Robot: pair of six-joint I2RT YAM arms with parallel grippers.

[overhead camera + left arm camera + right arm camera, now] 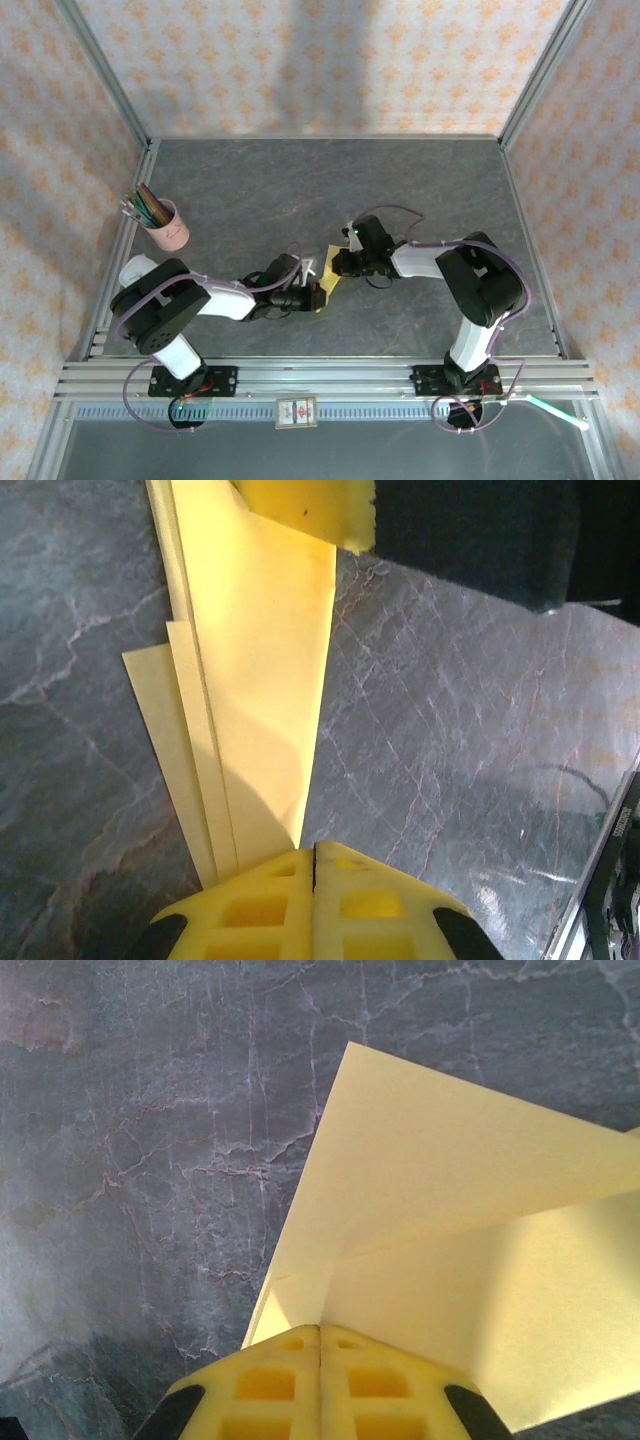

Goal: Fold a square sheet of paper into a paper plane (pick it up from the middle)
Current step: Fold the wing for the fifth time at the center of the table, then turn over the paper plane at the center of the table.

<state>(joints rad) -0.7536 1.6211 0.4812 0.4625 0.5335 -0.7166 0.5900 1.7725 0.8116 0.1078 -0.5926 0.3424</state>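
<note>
Both arms reach inward and meet near the middle of the grey marbled tabletop. The yellow paper is held between them, already creased into a long narrow shape with several stacked layers fanning out along one edge. Left claw: fingers pressed fully together, pinching the narrow end of the paper where the layers converge. Right claw: also closed tight, gripping the other end at a fold line, with two flaps spreading away from the fingertips in a shallow V. In the top view the paper spans the short gap between the two claws. Cannot tell whether its underside touches the tabletop. A pink cup of pencils stands well apart, far left.
</note>
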